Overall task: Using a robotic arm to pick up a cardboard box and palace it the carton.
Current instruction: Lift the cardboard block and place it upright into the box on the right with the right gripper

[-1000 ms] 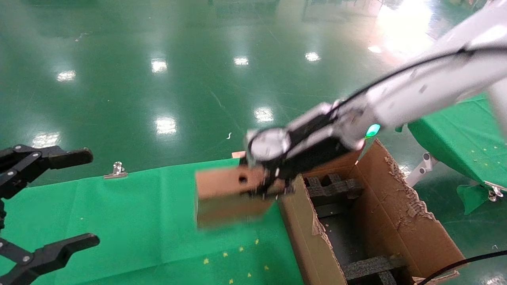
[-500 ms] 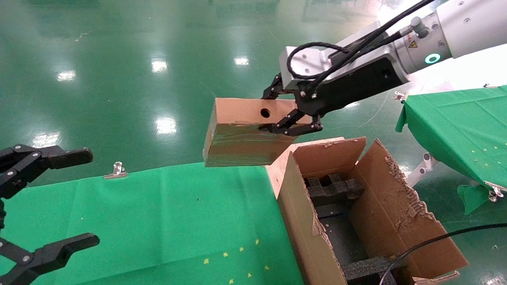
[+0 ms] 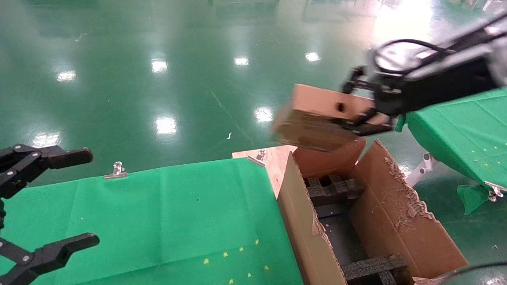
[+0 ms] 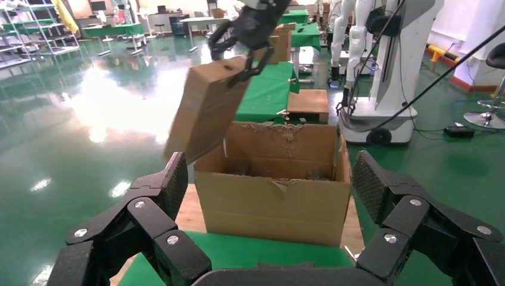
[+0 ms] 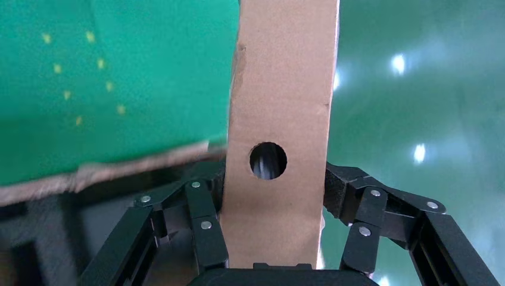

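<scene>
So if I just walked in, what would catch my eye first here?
Probably the small cardboard box hanging in mid-air, clamped at one end by the right gripper above the far end of the big open carton with ragged flaps. Next, the left gripper sits open and idle over the green cloth.

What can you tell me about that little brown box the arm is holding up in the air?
The cardboard box is small, closed, oblong and plain brown, with a round hole in one face and shiny clear tape on a side. The right gripper clamps one end between its black fingers, which press two opposite faces; nothing else touches it. It hangs tilted in the air, free end lower, above the far edge of the open carton, not yet inside.
</scene>
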Action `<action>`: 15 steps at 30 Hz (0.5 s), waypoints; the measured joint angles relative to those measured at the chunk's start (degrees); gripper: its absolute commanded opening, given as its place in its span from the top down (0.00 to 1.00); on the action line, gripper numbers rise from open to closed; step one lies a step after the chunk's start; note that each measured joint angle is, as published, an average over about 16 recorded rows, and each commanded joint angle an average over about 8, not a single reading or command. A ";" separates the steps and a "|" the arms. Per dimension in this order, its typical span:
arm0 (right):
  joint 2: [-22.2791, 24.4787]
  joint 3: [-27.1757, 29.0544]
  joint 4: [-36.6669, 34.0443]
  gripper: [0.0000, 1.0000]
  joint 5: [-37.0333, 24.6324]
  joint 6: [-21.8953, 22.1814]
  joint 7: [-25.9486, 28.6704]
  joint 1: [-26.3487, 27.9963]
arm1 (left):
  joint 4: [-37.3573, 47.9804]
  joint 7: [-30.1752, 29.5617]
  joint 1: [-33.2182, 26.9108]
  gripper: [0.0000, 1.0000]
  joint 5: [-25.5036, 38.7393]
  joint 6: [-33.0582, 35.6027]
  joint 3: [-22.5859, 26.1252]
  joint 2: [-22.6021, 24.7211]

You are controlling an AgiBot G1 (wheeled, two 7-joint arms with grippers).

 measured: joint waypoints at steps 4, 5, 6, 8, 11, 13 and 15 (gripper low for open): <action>5.67 -3.17 3.17 1.00 0.04 0.02 2.39 1.42 | 0.00 0.00 0.00 0.00 0.00 0.00 0.00 0.00; 7.11 -3.94 4.06 1.00 0.06 0.06 3.07 1.69 | 0.00 0.00 0.00 0.00 0.00 0.00 0.00 0.00; 8.52 -4.66 4.96 1.00 0.10 0.11 3.78 1.90 | 0.00 0.00 0.00 0.00 0.00 0.00 0.00 0.00; 11.15 -5.97 6.68 1.00 0.22 0.24 5.17 2.21 | 0.00 0.00 0.00 0.00 0.00 0.00 0.00 0.00; 14.72 -7.65 9.12 1.00 0.34 0.47 7.06 2.50 | 0.00 0.00 0.00 0.00 0.00 0.00 0.00 0.00; 16.74 -8.52 10.57 1.00 0.47 0.63 8.16 2.60 | 0.00 0.00 0.00 0.00 -0.01 -0.01 0.00 0.00; 18.34 -9.21 11.77 1.00 0.60 0.78 9.07 2.65 | 0.00 0.00 0.00 0.00 -0.01 -0.01 0.00 -0.01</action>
